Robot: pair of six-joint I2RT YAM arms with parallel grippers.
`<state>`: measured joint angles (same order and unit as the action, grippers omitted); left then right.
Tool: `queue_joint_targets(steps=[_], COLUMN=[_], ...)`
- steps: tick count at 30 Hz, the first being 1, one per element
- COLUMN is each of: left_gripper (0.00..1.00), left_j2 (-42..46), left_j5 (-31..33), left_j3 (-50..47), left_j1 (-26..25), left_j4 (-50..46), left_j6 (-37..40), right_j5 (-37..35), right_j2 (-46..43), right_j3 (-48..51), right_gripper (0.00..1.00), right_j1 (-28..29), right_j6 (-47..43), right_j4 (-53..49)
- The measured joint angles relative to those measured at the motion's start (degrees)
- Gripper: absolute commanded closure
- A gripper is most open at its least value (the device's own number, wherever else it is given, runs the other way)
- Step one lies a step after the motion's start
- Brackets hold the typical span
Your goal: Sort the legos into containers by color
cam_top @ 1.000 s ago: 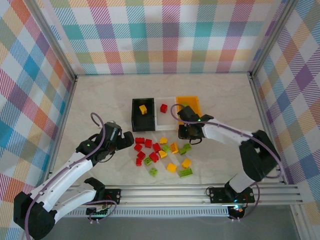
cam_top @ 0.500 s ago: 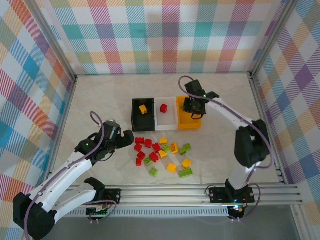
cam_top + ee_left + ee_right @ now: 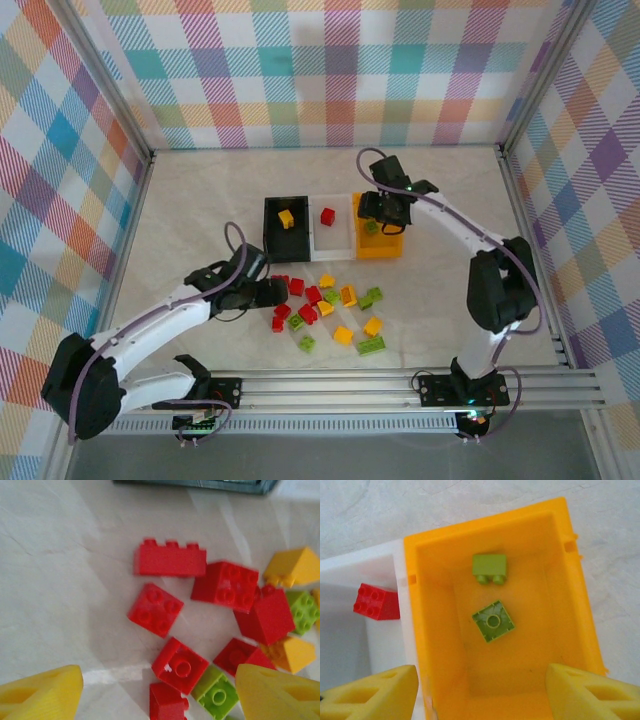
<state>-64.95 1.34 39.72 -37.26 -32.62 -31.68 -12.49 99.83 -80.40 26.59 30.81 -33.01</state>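
Red, yellow-orange and lime green legos lie in a loose pile at mid-table. My left gripper hangs open over the pile's left edge. Between its yellow fingers lie an upside-down red brick, a second red brick and a green one, none of them held. My right gripper stands open and empty above the orange bin, where two green bricks lie. The white bin holds a red brick. The black bin holds a yellow brick.
The three bins stand side by side just behind the pile. Checked walls with metal posts close in the left, back and right of the table. An aluminium rail runs along the near edge by the arm bases.
My right gripper went from the pile's edge up to the orange bin and is open, with a green brick lying below it. My left gripper slid right to the red bricks.
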Motion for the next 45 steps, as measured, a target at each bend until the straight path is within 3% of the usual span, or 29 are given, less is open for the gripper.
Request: queue_joint_targets(steps=[8,21,29,33,36,45], left_gripper=[0.33,0.64,0.73,0.73,0.75,0.79], left_j2=[-2.3,-7.3,-4.1,-1.2,-4.2,-33.0], left_j5=[-0.4,-0.2,1.7,4.1,4.7,3.7], left_j3=[-4.0,-5.6,-4.5,1.6,10.0,40.7], left_j1=[-8.0,-8.4,-8.4,-8.1,-6.8,-2.3], left_j4=[-0.1,3.0,0.3,-2.8,-3.2,0.7], left_j6=[-2.0,-4.0,-4.2,-4.1,-2.6,4.8], right_j5=[-0.1,-0.8,-0.9,-0.9,-0.6,0.7], right_j2=[-4.7,-7.2,-7.3,-9.0,-10.7,-15.5], right_j3=[6.5,7.6,7.7,10.4,13.1,20.8], right_gripper=[0.31,0.31,0.31,0.31,0.31,0.3], right_j1=[0.0,0.0,0.0,0.0,0.0,0.0], right_j6=[0.5,1.7,2.4,3.0,3.3,3.5], right_j4=[0.7,0.8,0.9,1.4,1.7,2.5])
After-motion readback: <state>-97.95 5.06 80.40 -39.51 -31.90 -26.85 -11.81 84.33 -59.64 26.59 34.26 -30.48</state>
